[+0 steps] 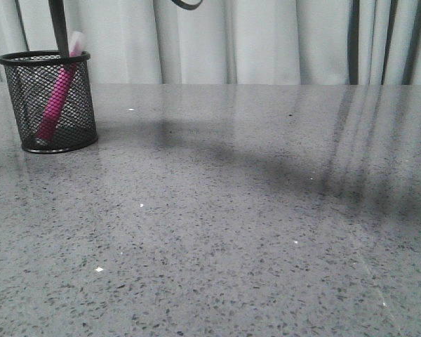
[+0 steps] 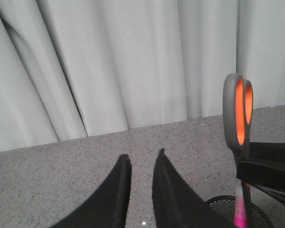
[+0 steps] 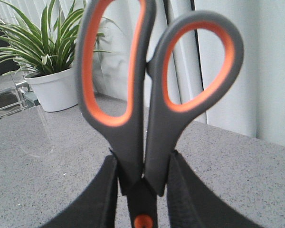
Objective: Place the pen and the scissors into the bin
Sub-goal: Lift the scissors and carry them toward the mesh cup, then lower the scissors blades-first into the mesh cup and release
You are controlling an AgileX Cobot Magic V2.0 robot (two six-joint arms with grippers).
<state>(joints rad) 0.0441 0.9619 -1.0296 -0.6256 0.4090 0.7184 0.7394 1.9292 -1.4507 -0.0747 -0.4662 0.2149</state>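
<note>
The bin, a black mesh cup, stands at the table's far left. The pink pen leans inside it, its pale cap above the rim. The scissors' dark blade comes straight down from above into the bin's mouth. In the right wrist view my right gripper is shut on the scissors just below their orange-lined loops, with the loops pointing up. The left wrist view shows the scissors held upright over the bin and pen. My left gripper hangs beside the bin, narrowly open, holding nothing.
Pale curtains hang behind the grey speckled table. In the right wrist view, a green plant in a white pot stands on the table next to a metal wire rack.
</note>
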